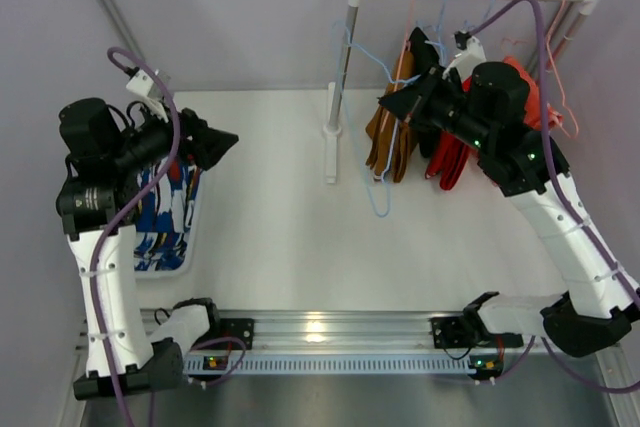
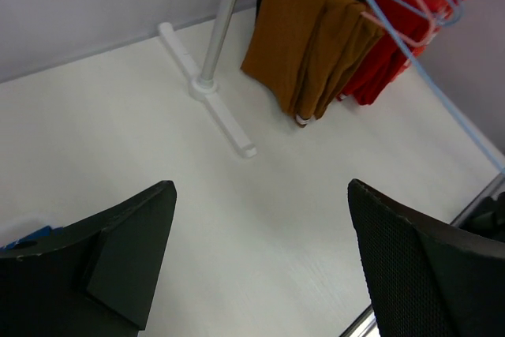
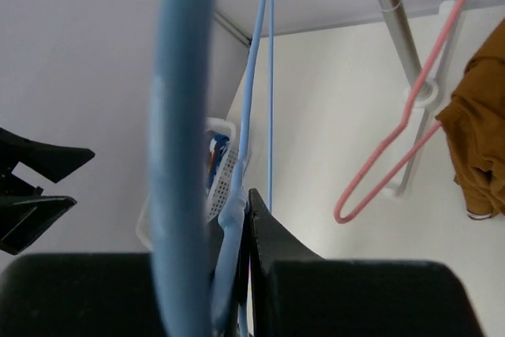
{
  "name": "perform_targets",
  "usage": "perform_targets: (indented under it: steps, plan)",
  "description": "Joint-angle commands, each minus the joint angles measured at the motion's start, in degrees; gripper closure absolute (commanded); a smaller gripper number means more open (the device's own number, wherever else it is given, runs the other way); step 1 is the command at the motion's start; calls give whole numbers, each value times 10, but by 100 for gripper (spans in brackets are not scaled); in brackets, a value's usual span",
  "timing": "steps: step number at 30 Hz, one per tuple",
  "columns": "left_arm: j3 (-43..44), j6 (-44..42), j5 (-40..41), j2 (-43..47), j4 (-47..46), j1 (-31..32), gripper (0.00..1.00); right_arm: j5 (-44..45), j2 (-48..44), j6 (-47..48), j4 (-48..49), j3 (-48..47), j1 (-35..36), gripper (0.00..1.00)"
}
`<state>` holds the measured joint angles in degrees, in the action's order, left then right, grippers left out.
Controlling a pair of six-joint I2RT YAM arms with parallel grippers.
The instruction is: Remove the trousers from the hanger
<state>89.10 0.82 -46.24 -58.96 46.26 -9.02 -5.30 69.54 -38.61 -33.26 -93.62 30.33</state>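
At the rack (image 1: 347, 57), my right gripper (image 1: 385, 105) clamps one blue hanger (image 3: 183, 116) beside one tan-brown trousers (image 1: 388, 142); my left gripper (image 1: 228, 139) gapes.

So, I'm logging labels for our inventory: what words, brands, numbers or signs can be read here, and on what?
No readable text anywhere in these views.
The blue patterned trousers in the basket: white and red print only, no letters.
The brown trousers, red trousers and blue hanger: no label showing.
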Motion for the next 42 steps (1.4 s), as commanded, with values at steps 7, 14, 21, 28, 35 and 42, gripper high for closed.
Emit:
perform_targets:
  steps: [7, 14, 21, 28, 35, 42]
  plan:
    - [89, 91, 83, -54, -38, 225, 12, 32, 123, -12, 33, -142, 102, 100]
    - [89, 95, 208, -77, -27, 277, 14, 144, 248, 16, 28, -262, 179, 100]
    - [42, 100, 294, -83, -51, 334, 16, 165, 321, -10, 33, -307, 194, 100]
    - [11, 91, 377, -99, -93, 393, 25, 163, 341, -14, 42, -319, 201, 100]
    - [22, 95, 424, -138, -109, 402, 37, 156, 337, -14, 42, -315, 205, 100]
    - [32, 114, 404, -158, -98, 405, 76, 151, 329, -14, 45, -300, 205, 100]
